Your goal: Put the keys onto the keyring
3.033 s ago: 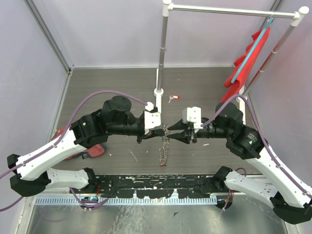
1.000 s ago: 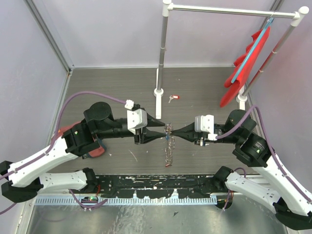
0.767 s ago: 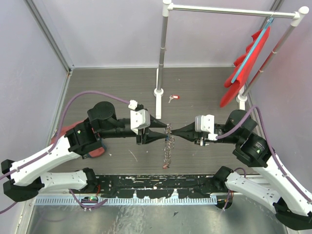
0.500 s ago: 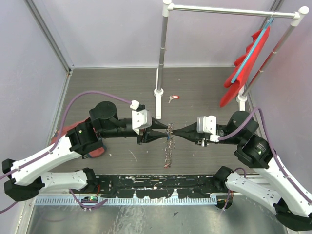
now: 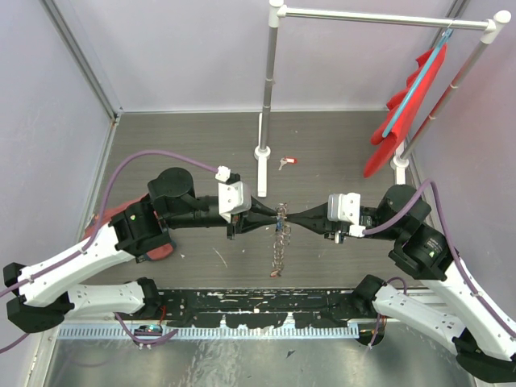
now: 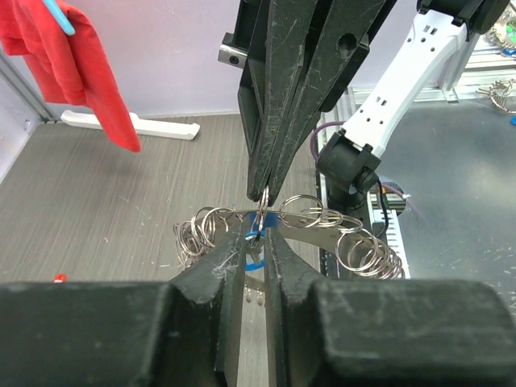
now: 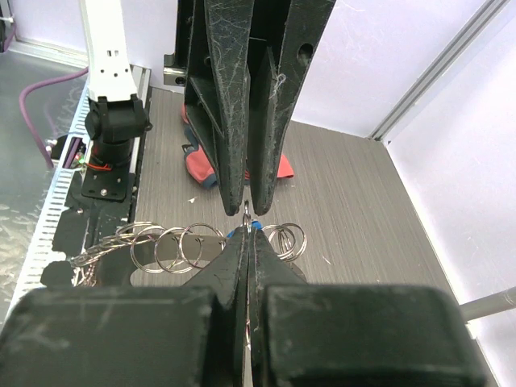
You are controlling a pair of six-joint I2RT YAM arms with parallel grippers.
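Mid-frame in the top view, the left gripper (image 5: 272, 216) and right gripper (image 5: 288, 218) meet tip to tip over the counter (image 5: 339, 145); right jaws pinch the keyring (image 5: 278, 246), which dangles below; left jaws flank a blue-tagged key (image 6: 255, 240) with a narrow gap, grip unclear; 1 red-headed key (image 5: 288, 161) lies higher up beside the base of the white pole (image 5: 268, 81); red cloth (image 5: 407, 93) hangs upper right.

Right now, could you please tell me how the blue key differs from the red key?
The blue key is raised off the table, where the left claw and right claw meet among the keyring loops; the red key lies on the table by the pole base, away from the keyring. The blue key has a blue head, the red key a red one. Both are small.
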